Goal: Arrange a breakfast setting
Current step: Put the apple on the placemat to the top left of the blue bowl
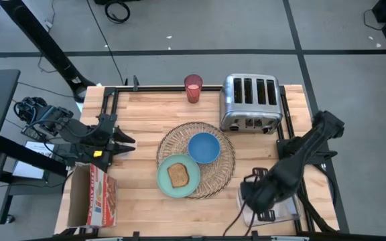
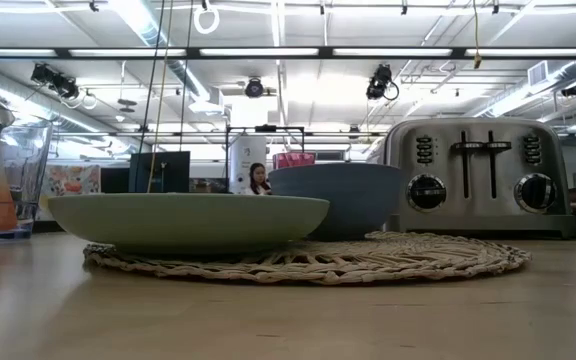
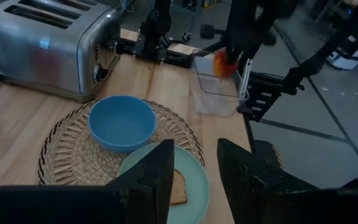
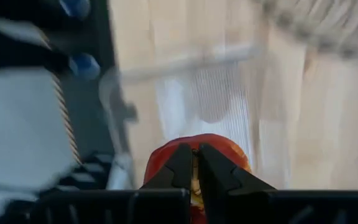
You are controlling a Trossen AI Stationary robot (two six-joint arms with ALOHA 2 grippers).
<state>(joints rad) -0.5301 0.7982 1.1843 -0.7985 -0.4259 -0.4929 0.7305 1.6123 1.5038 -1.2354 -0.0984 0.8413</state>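
A round wicker placemat lies mid-table. On it sit a blue bowl and a teal plate carrying a toast slice. A pink cup stands at the far edge. My right gripper hangs above a clear container at the near right, shut on a red apple. My left gripper waits open at the table's left, pointing toward the placemat. In the low view an orange-handled spoon stands in a clear holder. My right gripper comes at the apple from above, fingers pointing down. The fingertips nearly meet on the apple's top; what they pinch there is hidden by the fingers themselves. The apple hangs below them, lifted clear above the clear container.
A silver four-slot toaster stands at the far right, close to the placemat. A cardboard box sits at the near left corner. Dark rails run along the table's sides. Bare wood lies in front of the placemat.
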